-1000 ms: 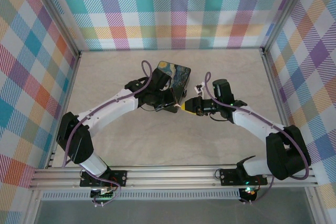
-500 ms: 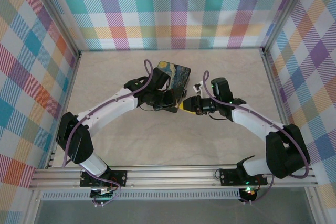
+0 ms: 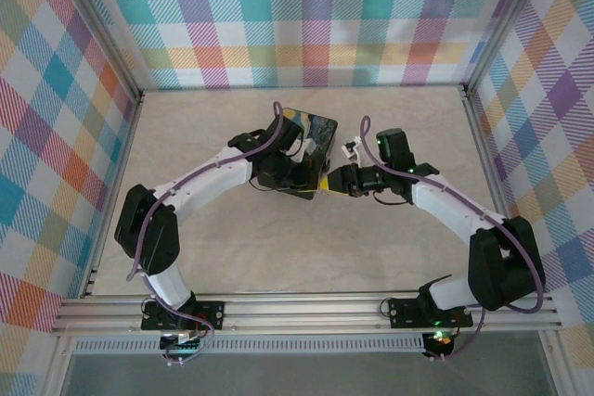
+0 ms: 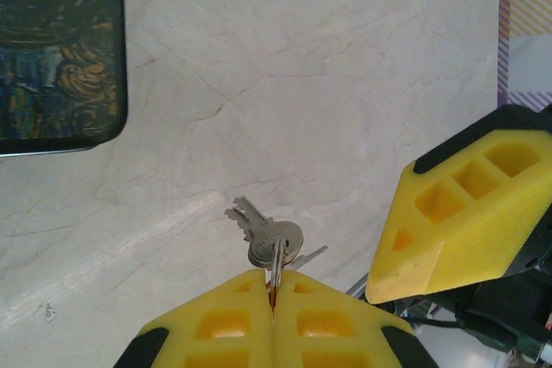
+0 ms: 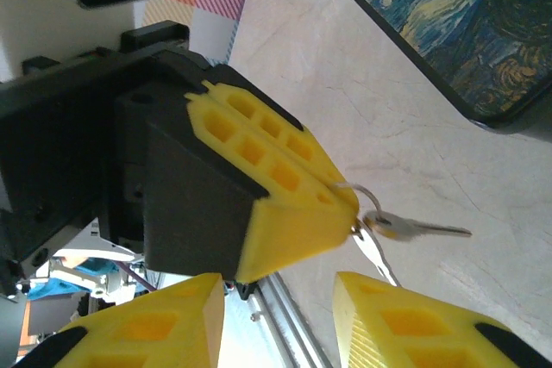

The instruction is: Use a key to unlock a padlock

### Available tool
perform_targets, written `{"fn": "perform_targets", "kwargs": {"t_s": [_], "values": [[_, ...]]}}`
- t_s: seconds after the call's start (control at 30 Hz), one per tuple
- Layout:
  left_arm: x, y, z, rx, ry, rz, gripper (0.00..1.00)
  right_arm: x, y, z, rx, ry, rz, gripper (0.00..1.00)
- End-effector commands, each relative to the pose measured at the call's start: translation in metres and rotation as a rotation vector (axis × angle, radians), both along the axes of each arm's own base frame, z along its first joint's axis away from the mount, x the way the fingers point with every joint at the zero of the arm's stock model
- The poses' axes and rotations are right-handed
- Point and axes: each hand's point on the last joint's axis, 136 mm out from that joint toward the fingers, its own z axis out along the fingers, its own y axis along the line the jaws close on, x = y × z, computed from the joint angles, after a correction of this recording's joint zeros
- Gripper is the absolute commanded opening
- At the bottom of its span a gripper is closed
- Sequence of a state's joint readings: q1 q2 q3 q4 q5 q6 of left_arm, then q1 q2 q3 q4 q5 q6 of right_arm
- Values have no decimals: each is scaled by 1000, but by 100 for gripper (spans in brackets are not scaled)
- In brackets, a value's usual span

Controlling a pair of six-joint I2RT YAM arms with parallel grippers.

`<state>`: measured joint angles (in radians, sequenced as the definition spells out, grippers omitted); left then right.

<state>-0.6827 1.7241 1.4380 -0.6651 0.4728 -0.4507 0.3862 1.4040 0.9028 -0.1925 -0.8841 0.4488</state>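
Left hand (image 4: pixel 273 289): yellow fingers pressed together, clamped on a thin wire ring (image 5: pixel 366 195) at the very tips.
Key (image 4: pixel 274 243): silvery, one of a small bunch on that ring, hanging just off the left fingertips (at least two blades, fanned in different directions). It does not touch the bench.
Right hand (image 5: pixel 280 290): fingers apart, nothing gripped. It faces the left hand tip to tip, and one blade of the bunch points toward its gap without touching either finger.
Right hand seen from the left wrist: one yellow finger (image 4: pixel 466 213) just right of the bunch, apart from it.
Box (image 3: pixel 312 136): black-sided, Starry Night print on the lid, lying flat on the bench just behind the two hands (near the bunch, not touching it).
Bench (image 4: pixel 302 84): pale, marble-veined surface.
Meeting point, top view: both arms bend inward and the hands meet at the box's near corner, about mid-bench.
Surroundings: plaid walls (image 3: pixel 306 16) on three sides.
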Motion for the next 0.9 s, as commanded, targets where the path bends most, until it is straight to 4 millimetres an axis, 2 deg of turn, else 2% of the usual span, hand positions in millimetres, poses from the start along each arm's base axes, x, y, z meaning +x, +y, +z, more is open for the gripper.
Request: {"fn": "perform_targets", "kwargs": {"t_s": [0.0, 0.17, 0.57, 0.73, 0.87], "values": [[-4, -6, 11, -37, -4, -64, 0, -1, 1, 3, -14, -39, 53, 37], [-6, -4, 10, -30, -5, -76, 0, 3, -3, -9, -83, -53, 56, 37], [-4, -5, 11, -54, 13, -77, 0, 4, -2, -27, -97, -72, 81, 35], [-4, -8, 14, -97, 37, -74, 0, 3, -1, -29, -77, -94, 101, 35], [0, -9, 16, -147, 73, -50, 0, -2, -1, -23, -49, -169, 128, 36]]}}
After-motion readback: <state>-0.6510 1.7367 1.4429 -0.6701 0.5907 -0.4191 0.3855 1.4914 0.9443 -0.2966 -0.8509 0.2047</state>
